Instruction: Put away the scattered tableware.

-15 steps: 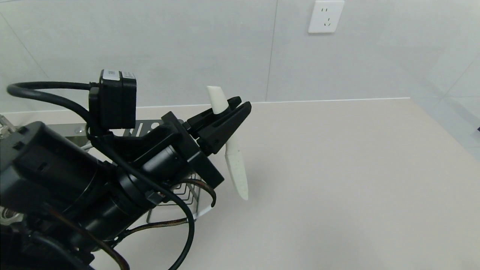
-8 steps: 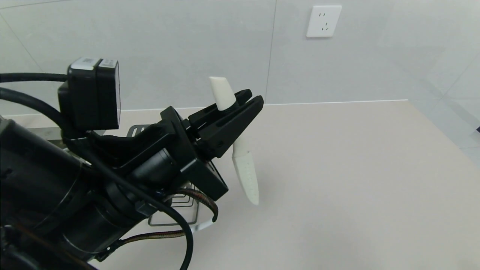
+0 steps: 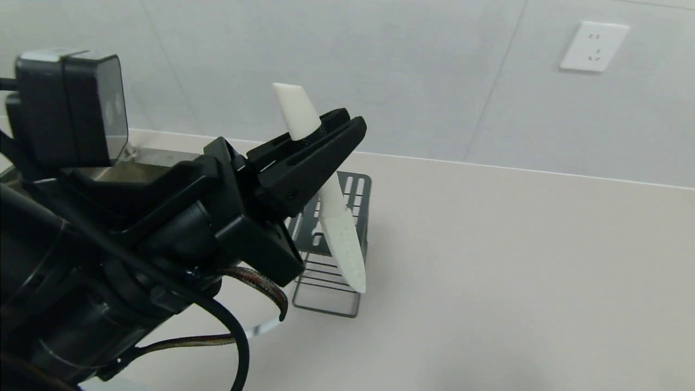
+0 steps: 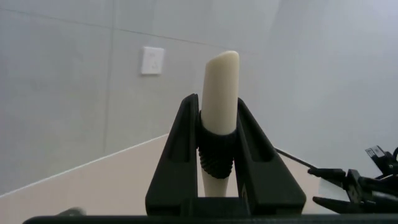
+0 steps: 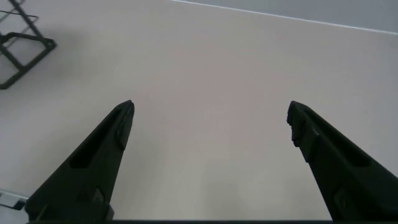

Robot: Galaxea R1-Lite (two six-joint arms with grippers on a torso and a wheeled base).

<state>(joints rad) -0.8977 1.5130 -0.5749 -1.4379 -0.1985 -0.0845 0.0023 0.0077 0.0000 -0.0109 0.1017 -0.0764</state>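
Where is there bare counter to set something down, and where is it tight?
Free: the counter stretch from the grey rack toward the robot's right, back to the wall; the open right gripper hangs over bare counter. Crowded: around the rack, where the left gripper holds the white utensil.

Soft, even light (faint shadows)

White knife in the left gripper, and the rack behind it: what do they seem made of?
The white knife looks like plastic or ceramic with a matte finish: uniformly opaque white, no metallic glint, fine dotted texture on its lower part. The rack looks like metal, apparently coated dark grey: thin bent wire base, slotted sheet panel, dull sheen.
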